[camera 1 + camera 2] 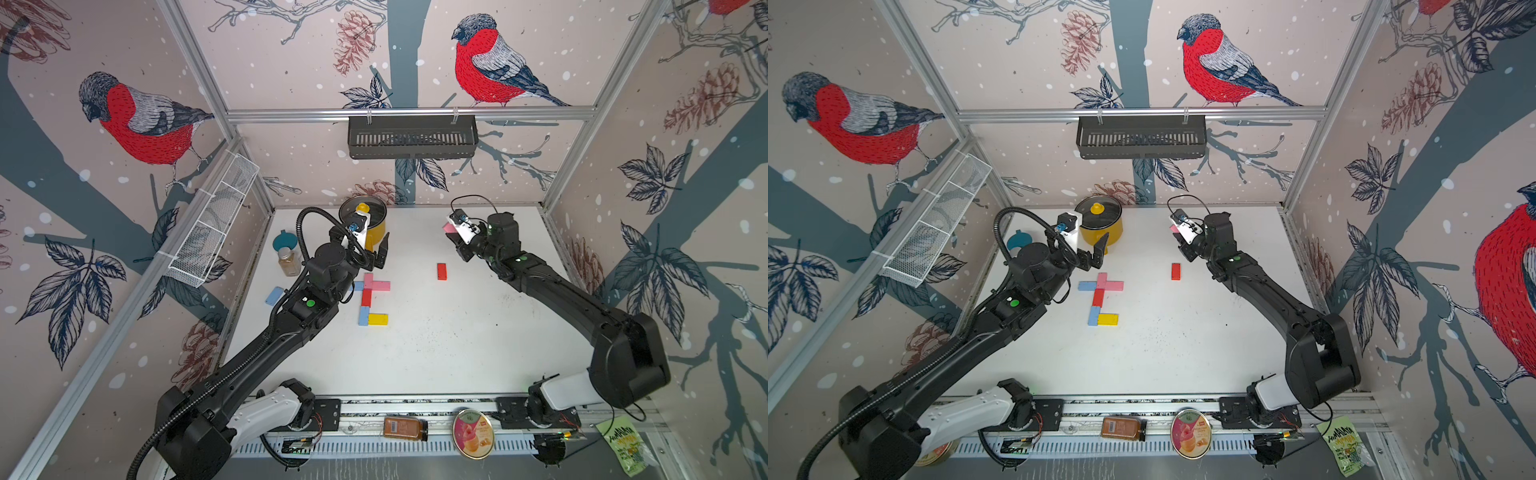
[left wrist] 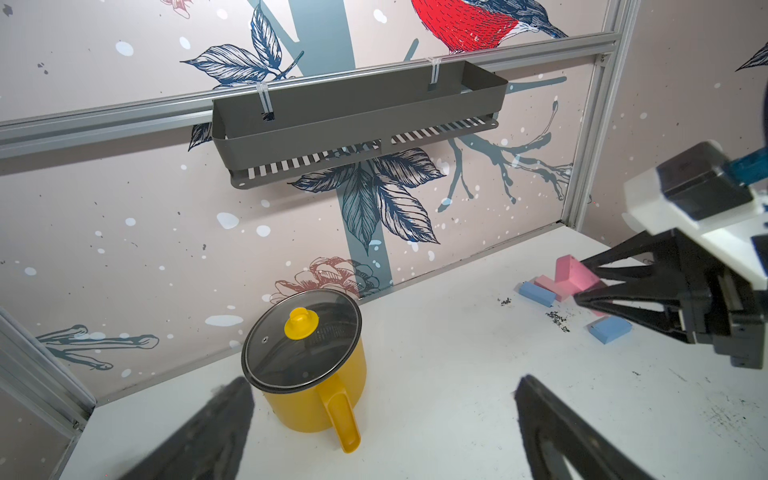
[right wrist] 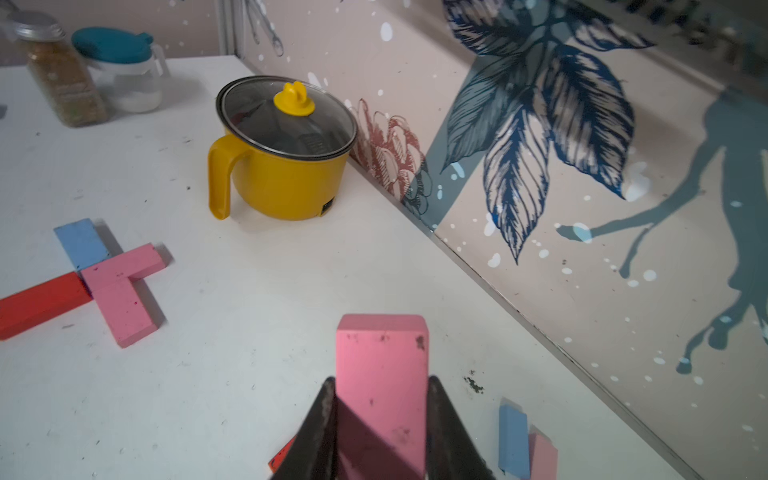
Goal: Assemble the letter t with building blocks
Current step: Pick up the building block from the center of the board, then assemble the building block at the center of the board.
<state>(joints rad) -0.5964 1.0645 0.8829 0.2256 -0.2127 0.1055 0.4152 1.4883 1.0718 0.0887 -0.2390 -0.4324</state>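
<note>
White table [image 1: 1183, 353]: my right pincer [image 3: 381, 380] clamps a pink block [image 3: 381, 345], left pincer [image 2: 384, 380] gapes empty; clumsy placement could knock the laid blocks [image 1: 1100, 297] askew.

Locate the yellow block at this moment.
In both top views the yellow block lies flat at the near end of the block figure, against the light blue block, left of centre on the table.
</note>
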